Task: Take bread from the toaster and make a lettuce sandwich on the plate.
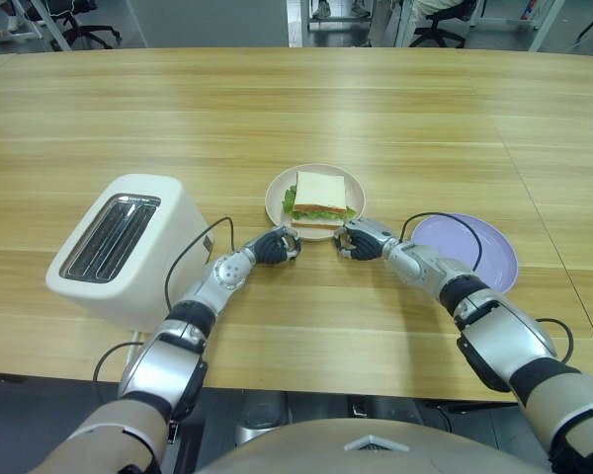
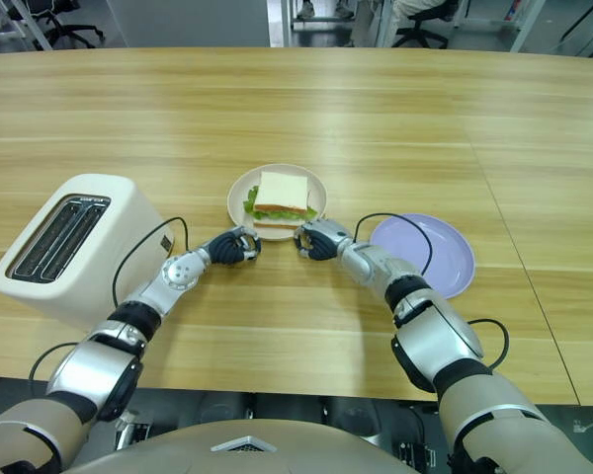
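Toaster stands at the left of the surface, its slots looking empty, and just right of it the left robot hand rests by the near rim of the cream plate, fingers curled and gripping nothing. Sandwich lies on that plate, bread on top and lettuce showing between the slices, so the build looks finished. Right robot hand, likewise curled and empty, sits at the rim's other side, a purple plate beyond it; the next move probably calls only for drawing both hands clear without nudging the plate
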Motion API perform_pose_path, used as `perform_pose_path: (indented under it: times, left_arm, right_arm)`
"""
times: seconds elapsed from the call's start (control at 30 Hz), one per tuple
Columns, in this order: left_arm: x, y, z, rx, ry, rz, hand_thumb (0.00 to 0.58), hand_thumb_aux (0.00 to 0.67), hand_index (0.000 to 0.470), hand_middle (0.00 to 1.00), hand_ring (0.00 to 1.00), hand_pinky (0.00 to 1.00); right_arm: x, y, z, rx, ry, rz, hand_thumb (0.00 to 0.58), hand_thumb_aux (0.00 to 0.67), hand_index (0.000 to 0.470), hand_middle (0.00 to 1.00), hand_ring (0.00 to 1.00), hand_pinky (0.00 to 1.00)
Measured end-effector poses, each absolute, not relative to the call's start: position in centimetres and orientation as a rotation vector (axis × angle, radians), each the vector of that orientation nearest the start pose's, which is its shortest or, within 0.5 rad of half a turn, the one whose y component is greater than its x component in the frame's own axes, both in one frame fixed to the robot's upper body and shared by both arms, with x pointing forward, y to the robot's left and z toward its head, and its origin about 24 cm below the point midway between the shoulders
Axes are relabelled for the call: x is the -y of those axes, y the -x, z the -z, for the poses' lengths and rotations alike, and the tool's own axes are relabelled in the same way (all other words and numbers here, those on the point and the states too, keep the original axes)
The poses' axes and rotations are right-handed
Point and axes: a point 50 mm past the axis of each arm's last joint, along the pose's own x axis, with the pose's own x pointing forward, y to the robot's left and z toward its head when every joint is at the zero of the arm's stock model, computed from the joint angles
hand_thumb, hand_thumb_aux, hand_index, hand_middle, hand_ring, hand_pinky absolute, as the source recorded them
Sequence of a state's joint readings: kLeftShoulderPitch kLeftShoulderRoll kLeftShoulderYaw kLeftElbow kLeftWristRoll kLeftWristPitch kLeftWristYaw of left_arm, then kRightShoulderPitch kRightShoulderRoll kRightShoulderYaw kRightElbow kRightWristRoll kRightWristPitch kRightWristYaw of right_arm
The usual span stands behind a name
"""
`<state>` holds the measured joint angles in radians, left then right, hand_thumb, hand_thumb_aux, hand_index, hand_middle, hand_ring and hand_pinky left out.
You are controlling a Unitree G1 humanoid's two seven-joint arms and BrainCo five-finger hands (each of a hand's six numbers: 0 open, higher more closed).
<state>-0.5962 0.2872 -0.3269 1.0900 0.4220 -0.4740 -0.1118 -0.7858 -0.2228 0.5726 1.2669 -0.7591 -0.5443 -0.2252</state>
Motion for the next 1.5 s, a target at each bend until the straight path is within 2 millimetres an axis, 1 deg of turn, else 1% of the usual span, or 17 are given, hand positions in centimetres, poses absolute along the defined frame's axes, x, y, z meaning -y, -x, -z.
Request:
perform_pose_path:
  times: [0.17, 0.37, 0.47, 0.57, 0.6, 0.73, 0.77, 0.8, 0.83, 0.87, 0.9, 0.93, 0.97, 1.03, 1.1, 1.27, 1.5]
  left_arm:
    - [-14.1, -33.4, -0.5, -0.014, -0.869, 0.464, 0.58, 0.67, 0.46, 1.0, 1.0, 1.0]
    - [-14.4, -34.2, -3.7, 0.235, -0.873, 0.351, 0.58, 0.67, 0.46, 1.0, 1.0, 1.0]
    - [-14.4, -33.7, -4.4, 0.312, -0.864, 0.357, 0.58, 0.67, 0.46, 1.0, 1.0, 1.0]
    - [-14.7, -31.9, -4.8, 0.405, -0.844, 0.378, 0.58, 0.654, 0.449, 1.0, 1.0, 1.0]
    - [-15.0, -31.1, -5.1, 0.438, -0.842, 0.385, 0.569, 0.578, 0.397, 1.0, 1.0, 1.0]
    - [-16.1, -28.1, -7.1, 0.562, -0.811, 0.372, 0.527, 0.468, 0.321, 1.0, 1.0, 1.0]
    - [-16.4, -27.4, -7.8, 0.599, -0.794, 0.353, 0.5, 0.42, 0.289, 1.0, 1.0, 1.0]
    - [-16.7, -26.8, -8.7, 0.64, -0.776, 0.317, 0.458, 0.363, 0.249, 1.0, 1.0, 1.0]
    - [-17.0, -26.4, -9.6, 0.682, -0.756, 0.277, 0.307, 0.21, 0.144, 0.92, 0.92, 0.92]
    - [-17.2, -26.0, -10.9, 0.734, -0.718, 0.223, 0.124, 0.076, 0.052, 0.33, 0.33, 0.33]
    - [-17.4, -25.6, -12.0, 0.785, -0.664, 0.167, 0.0, 0.0, 0.0, 0.0, 0.0, 0.0]
    - [-17.5, -25.3, -12.8, 0.825, -0.618, 0.126, 0.0, 0.0, 0.0, 0.0, 0.0, 0.0]
    - [-17.5, -24.9, -13.6, 0.867, -0.55, 0.077, 0.0, 0.0, 0.0, 0.0, 0.0, 0.0]
    - [-17.7, -24.6, -14.0, 0.886, -0.47, 0.032, 0.0, 0.0, 0.0, 0.0, 0.0, 0.0]
    - [-17.8, -24.6, -13.6, 0.853, -0.364, 0.004, 0.0, 0.0, 0.0, 0.0, 0.0, 0.0]
    - [-17.8, -25.2, -12.1, 0.765, -0.25, -0.009, 0.0, 0.0, 0.0, 0.0, 0.0, 0.0]
    - [-17.6, -25.4, -11.1, 0.738, -0.173, -0.027, 0.0, 0.0, 0.0, 0.0, 0.0, 0.0]
  right_arm:
    - [10.0, -34.8, -2.4, 0.25, 1.242, -0.543, 0.58, 0.67, 0.46, 1.0, 1.0, 1.0]
    - [10.5, -35.4, -4.5, 0.406, 1.218, -0.451, 0.58, 0.67, 0.46, 1.0, 1.0, 1.0]
    - [10.6, -35.2, -5.3, 0.481, 1.193, -0.448, 0.58, 0.67, 0.46, 1.0, 1.0, 1.0]
    - [11.0, -34.4, -5.9, 0.572, 1.159, -0.474, 0.58, 0.67, 0.46, 1.0, 1.0, 1.0]
    - [11.1, -33.9, -6.2, 0.613, 1.148, -0.487, 0.58, 0.67, 0.46, 1.0, 1.0, 1.0]
    - [11.7, -31.7, -7.0, 0.738, 1.129, -0.508, 0.58, 0.67, 0.46, 1.0, 1.0, 1.0]
    - [12.0, -31.0, -7.1, 0.76, 1.123, -0.507, 0.58, 0.67, 0.46, 1.0, 1.0, 1.0]
    - [12.1, -30.4, -7.4, 0.784, 1.112, -0.496, 0.58, 0.67, 0.46, 1.0, 1.0, 1.0]
    - [12.1, -29.9, -7.7, 0.807, 1.094, -0.479, 0.58, 0.67, 0.46, 0.89, 0.89, 0.89]
    - [11.9, -29.4, -8.2, 0.836, 1.063, -0.457, 0.516, 0.447, 0.307, 0.24, 0.24, 0.24]
    - [11.7, -28.9, -8.7, 0.861, 1.02, -0.433, 0.36, 0.257, 0.177, 0.0, 0.0, 0.0]
    - [11.6, -28.5, -9.0, 0.872, 0.978, -0.412, 0.005, 0.003, 0.002, 0.0, 0.0, 0.0]
    - [11.3, -28.0, -9.3, 0.878, 0.901, -0.382, 0.0, 0.0, 0.0, 0.0, 0.0, 0.0]
    - [10.8, -27.4, -9.3, 0.865, 0.789, -0.364, 0.0, 0.0, 0.0, 0.0, 0.0, 0.0]
    - [10.5, -27.0, -9.1, 0.824, 0.652, -0.338, 0.0, 0.0, 0.0, 0.0, 0.0, 0.0]
    - [9.9, -27.3, -9.0, 0.737, 0.433, -0.291, 0.0, 0.0, 0.0, 0.0, 0.0, 0.0]
    - [10.8, -28.6, -7.8, 0.574, 0.308, -0.237, 0.0, 0.0, 0.0, 0.0, 0.0, 0.0]
